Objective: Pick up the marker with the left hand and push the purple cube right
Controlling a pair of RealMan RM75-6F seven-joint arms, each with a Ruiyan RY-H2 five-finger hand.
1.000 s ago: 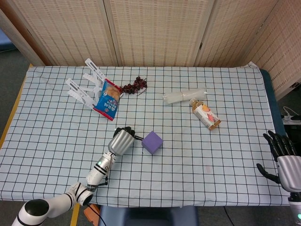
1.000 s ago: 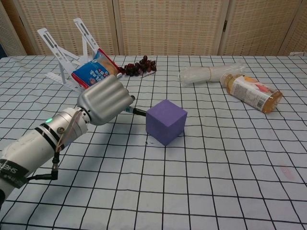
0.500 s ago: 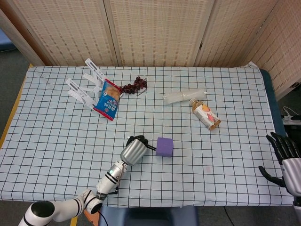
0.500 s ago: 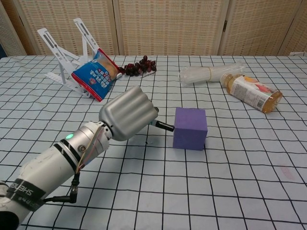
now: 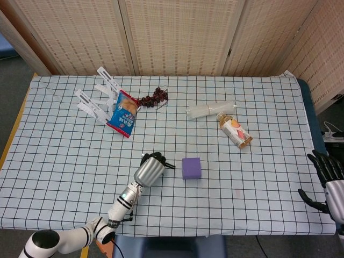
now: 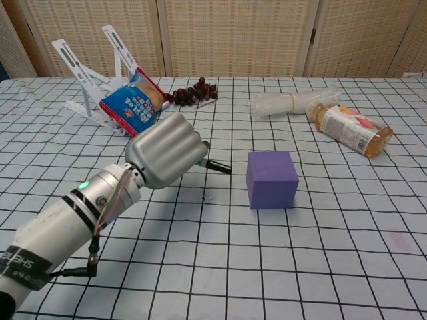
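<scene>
The purple cube (image 5: 191, 167) (image 6: 272, 179) rests on the checked tablecloth near the table's middle. My left hand (image 5: 149, 171) (image 6: 165, 151) sits to the cube's left, curled around a black marker (image 6: 217, 166) (image 5: 167, 165) whose tip points toward the cube. A small gap separates the marker tip from the cube's left face. At the far right edge of the head view my right hand (image 5: 328, 177) hangs beside the table with its fingers spread and nothing in it.
A white folding rack (image 6: 90, 73) with a blue snack packet (image 6: 131, 103) stands back left, grapes (image 6: 193, 92) beside it. A rolled clear plastic bag (image 6: 290, 103) and a lying bottle (image 6: 351, 129) are back right. Table edge lies near my right hand.
The cube slid right as the marker pushed it. Since half a second ago my left hand has drawn back left, opening a gap between marker tip and cube.
</scene>
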